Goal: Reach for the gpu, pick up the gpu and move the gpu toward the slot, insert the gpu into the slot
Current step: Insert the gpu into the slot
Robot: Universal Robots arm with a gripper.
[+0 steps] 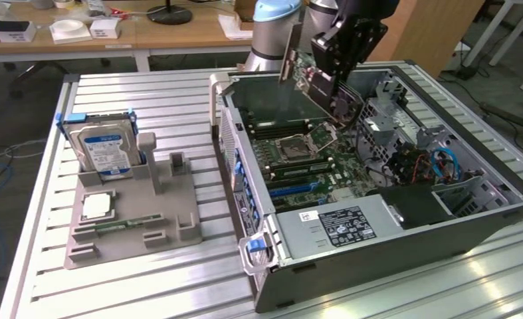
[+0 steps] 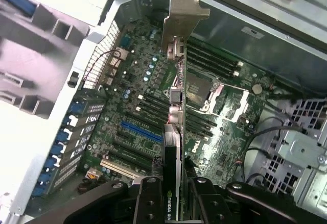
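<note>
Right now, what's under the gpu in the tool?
The open case's motherboard, with a blue slot and the processor socket. The gpu, gripped edge-on by the tool, covers the strip of board directly beneath it.

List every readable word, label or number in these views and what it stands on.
"NVIDIA QU", cut off: on the edge of the gpu in the claw.
Print on the power supply label: too small to read.
Print on the hard drive's blue label: too blurred to read.
</note>
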